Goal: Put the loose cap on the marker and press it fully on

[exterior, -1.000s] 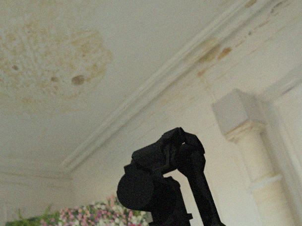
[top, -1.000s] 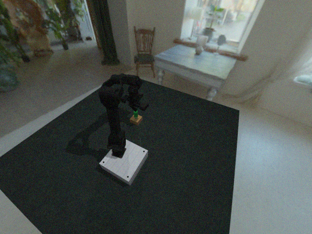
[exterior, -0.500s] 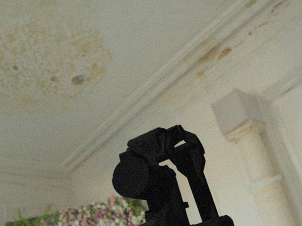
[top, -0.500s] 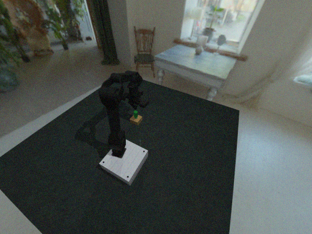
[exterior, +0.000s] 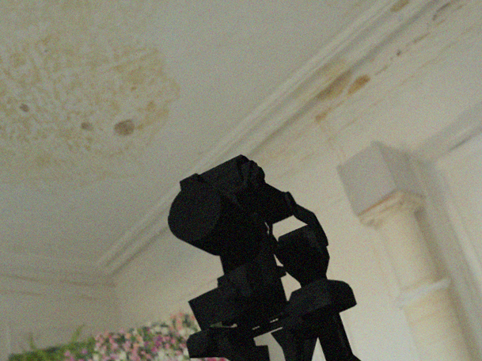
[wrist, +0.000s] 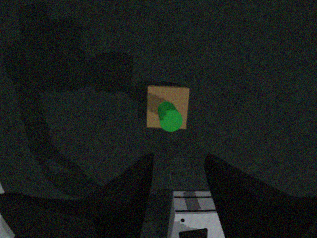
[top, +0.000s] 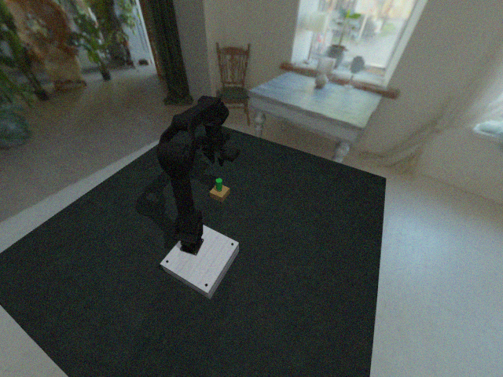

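The tan holder block [top: 218, 197] [wrist: 179, 96] stands on the dark mat. A green upright cylinder, the marker with its cap [top: 218, 184] [wrist: 170, 121], rises from the block; its top looks brighter than its lower part in the wrist view. No loose cap shows elsewhere. Whether the cap is fully seated, I cannot tell. My gripper [top: 216, 162] [wrist: 178, 159] is open, with nothing between its fingers. It is above the mat and clear of the marker, beyond the block in the top view. The exterior view shows the arm but not the block.
The white base plate [top: 214, 259] [wrist: 195, 218] of the arm lies on the dark mat [top: 292, 243], nearer the top camera than the block. The arm's shadow falls beside the block. A table [top: 317, 99] and a chair stand beyond the mat.
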